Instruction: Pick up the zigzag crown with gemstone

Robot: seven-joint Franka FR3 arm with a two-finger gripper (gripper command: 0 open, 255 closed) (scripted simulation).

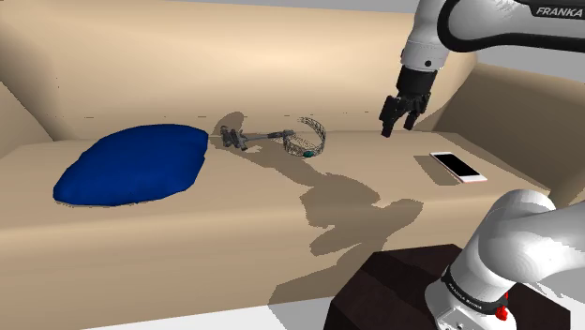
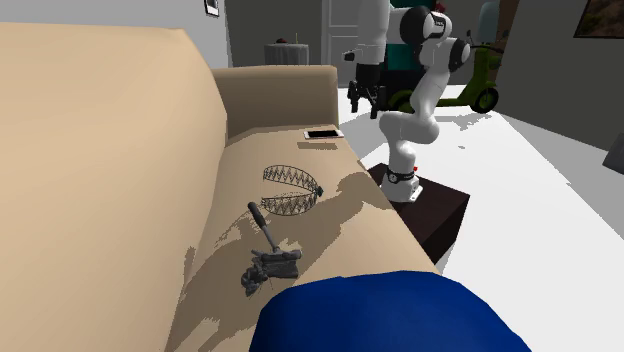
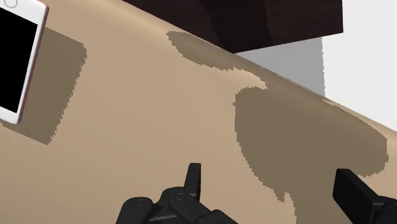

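Jaws apart and empty, hanging over the sofa (image 1: 234, 216) near the phone (image 1: 457, 166); the crown (image 1: 307, 138) lies between phone and tool (image 1: 246, 139), so traverse first.

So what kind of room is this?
Probably a living room: the work surface is a beige sofa seat, with a blue cushion and a phone on it.
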